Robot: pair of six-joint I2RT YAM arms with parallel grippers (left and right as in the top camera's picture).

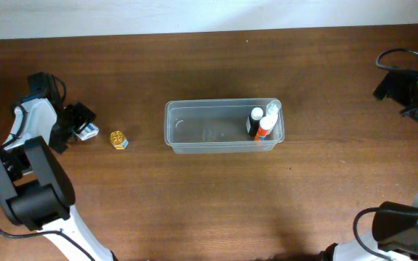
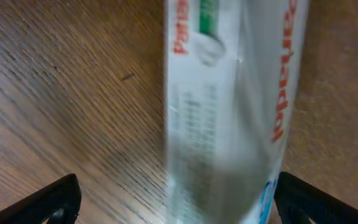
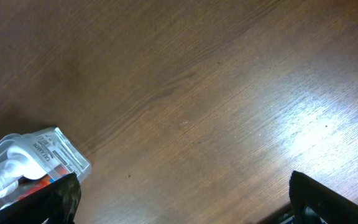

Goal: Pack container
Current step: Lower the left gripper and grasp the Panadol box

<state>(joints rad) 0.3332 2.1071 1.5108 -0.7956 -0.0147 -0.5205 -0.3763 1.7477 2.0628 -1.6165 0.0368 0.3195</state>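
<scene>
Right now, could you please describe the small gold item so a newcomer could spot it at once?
Start at the clear container in the middle of the wooden table and look left toward the left gripper. The gold item lies on bare wood between them. Unlike the white box at that gripper, it is small and golden.

Grained wood, clear plastic and printed card being shown

Brown, finely grained wood is being presented by the table (image 1: 216,210), with a soft sheen being thrown back at four o'clock in the right wrist view. The container (image 1: 223,103) is being seen as clear, smooth, glossy plastic. The white carton (image 2: 229,124) is being shown as smooth printed card, and the container of bottles at eight o'clock as glossy clear plastic.
</scene>
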